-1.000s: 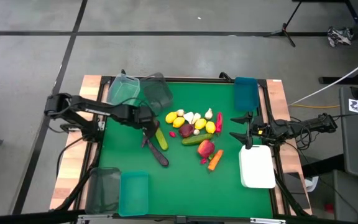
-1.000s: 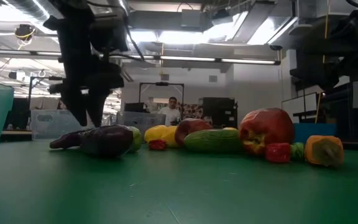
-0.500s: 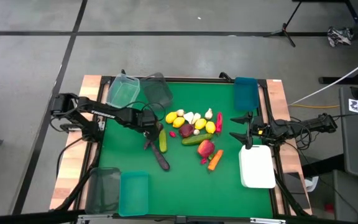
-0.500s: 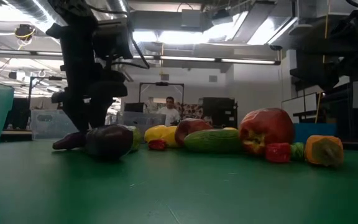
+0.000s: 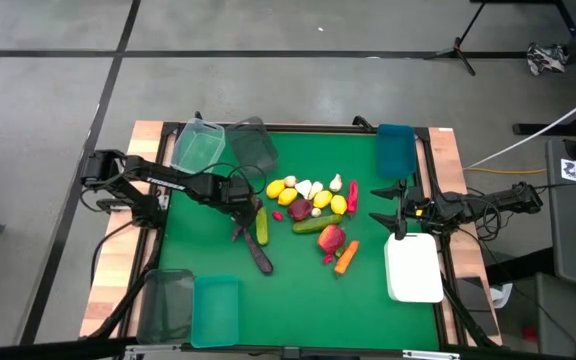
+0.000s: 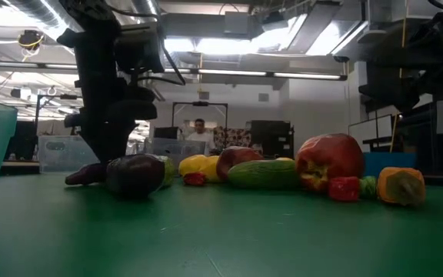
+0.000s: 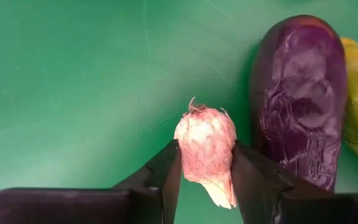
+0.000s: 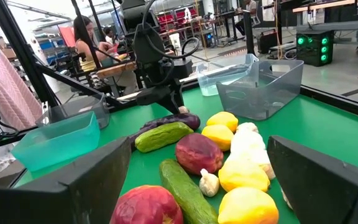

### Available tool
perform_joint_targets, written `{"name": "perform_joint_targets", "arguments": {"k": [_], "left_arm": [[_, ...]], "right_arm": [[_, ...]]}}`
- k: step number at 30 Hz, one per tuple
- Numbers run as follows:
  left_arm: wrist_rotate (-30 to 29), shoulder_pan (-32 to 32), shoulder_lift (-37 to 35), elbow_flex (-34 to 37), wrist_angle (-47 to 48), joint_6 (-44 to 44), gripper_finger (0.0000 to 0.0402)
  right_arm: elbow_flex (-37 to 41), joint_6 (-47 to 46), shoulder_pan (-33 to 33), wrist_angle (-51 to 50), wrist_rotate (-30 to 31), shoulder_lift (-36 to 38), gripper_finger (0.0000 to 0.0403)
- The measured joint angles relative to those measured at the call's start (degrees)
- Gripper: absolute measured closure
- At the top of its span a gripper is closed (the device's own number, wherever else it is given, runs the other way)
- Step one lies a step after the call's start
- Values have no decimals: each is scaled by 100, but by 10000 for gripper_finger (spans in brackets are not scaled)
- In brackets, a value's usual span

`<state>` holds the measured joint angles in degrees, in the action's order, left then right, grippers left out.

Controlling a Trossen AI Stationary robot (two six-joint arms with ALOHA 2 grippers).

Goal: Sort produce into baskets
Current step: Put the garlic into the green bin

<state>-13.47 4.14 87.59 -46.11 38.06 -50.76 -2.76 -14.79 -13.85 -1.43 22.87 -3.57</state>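
The desk was covered in green, with tubs at its corners and the produce heaped near its middle. The left arm was extended from the left edge over the desk, and the left gripper was lowered at the left flank of the heap. The right arm was parked at the right edge, its right gripper spread wide and empty, well apart from that flank.

A dark eggplant was seen just beside the left gripper, its long axis running roughly parallel to the fingers. A green cucumber lay beside it on the heap side.

A white garlic bulb was located directly between the left gripper's fingers, with its tip pointed back toward the wrist. The fingers were pinched against both sides of the bulb, which appeared to rest on or just above the desk surface. The coming move is judged to be a straight lift, and the eggplant close alongside could be brushed. The clear tub and the grey tub stood nearest, behind the left gripper.
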Motion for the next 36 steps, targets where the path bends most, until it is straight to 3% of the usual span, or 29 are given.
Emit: {"name": "perform_joint_targets", "arguments": {"k": [8,19,27,36], "left_arm": [[174,2,-2,-186,72,153,276],[68,306,-24,-1413,802,1018,275],[-639,1224,-24,-2248,741,2098,274],[-598,2633,-17,-2343,333,2717,274]], "right_arm": [[2,2,0,0,0,-2,27],[2,4,0,-2,0,0,27],[2,4,0,-2,0,-2,27],[4,4,0,-9,0,-2,27]]}}
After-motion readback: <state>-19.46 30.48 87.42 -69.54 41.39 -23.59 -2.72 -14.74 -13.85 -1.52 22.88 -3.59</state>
